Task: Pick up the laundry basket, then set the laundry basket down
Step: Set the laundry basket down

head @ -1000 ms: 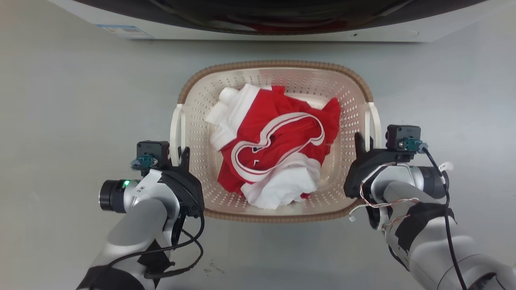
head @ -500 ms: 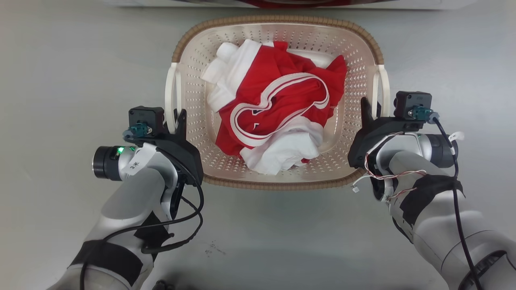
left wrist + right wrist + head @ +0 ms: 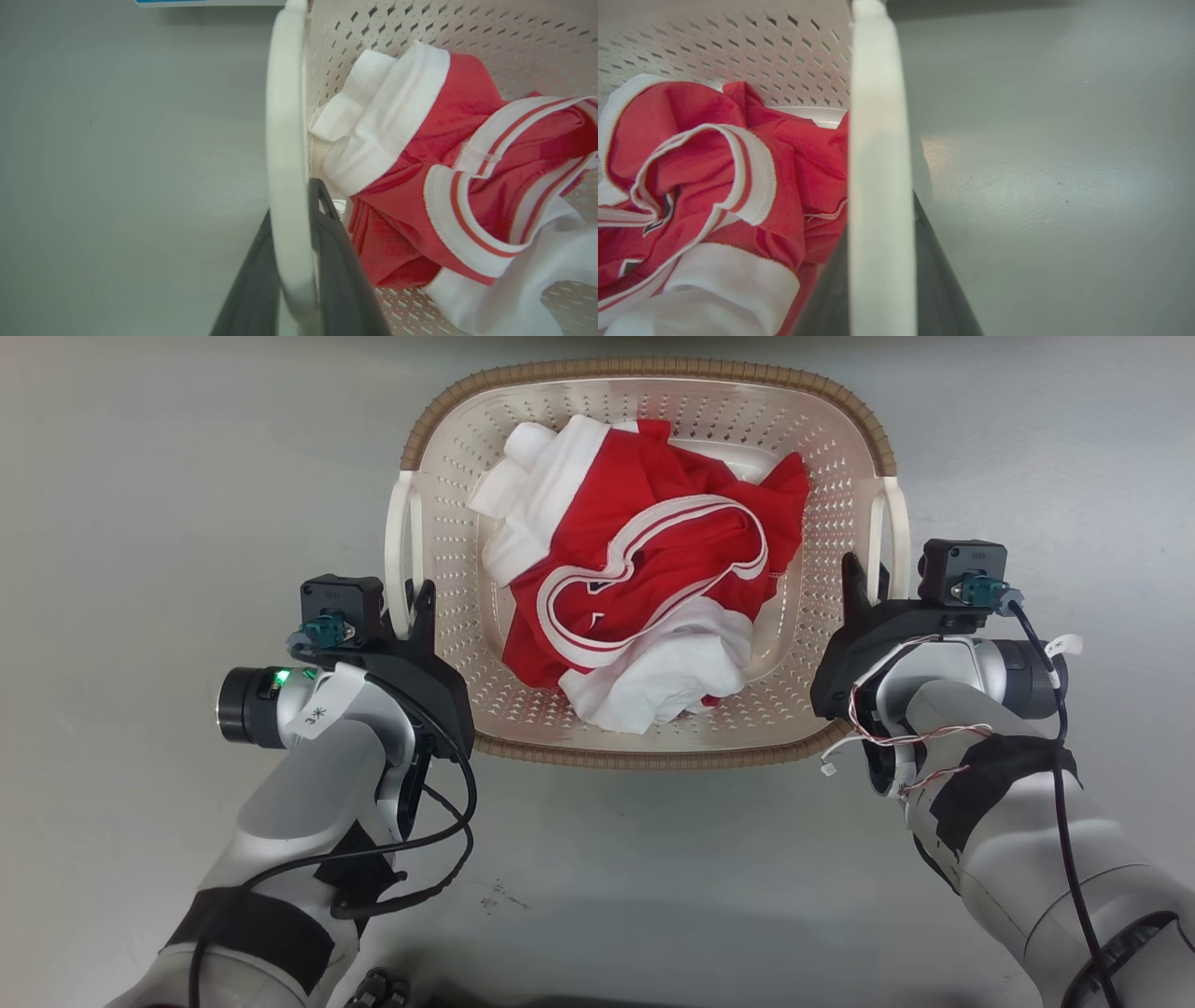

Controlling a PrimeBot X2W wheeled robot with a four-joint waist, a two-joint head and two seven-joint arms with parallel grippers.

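A cream, hole-dotted laundry basket (image 3: 644, 758) with a brown woven-look rim lies straight ahead of me on a plain grey floor (image 3: 140, 476), seen from above. It sits between my two arms, its long sides running left to right. A crumpled heap of red and white clothes (image 3: 644, 607) fills its middle.

My left gripper (image 3: 417, 605) is at the basket's left side, near its front corner. From the left wrist camera, the white left handle (image 3: 285, 140) runs up between my two dark fingers (image 3: 341, 270). One finger lies outside the basket and one inside, next to the clothes. Both press against the handle, so this gripper is clamped on it.

My right gripper (image 3: 864, 583) mirrors it at the basket's right side. From the right wrist camera, the white right handle (image 3: 878, 163) passes between the two dark fingers, with the clothes on the inner side and bare floor on the outer side. The fingers close in against the handle from either side, gripping it.

Both grippers hold their handles towards the ends nearer to me, fingers pointing away from me along the basket's short sides. I cannot tell whether the basket's base is touching the floor or raised above it.
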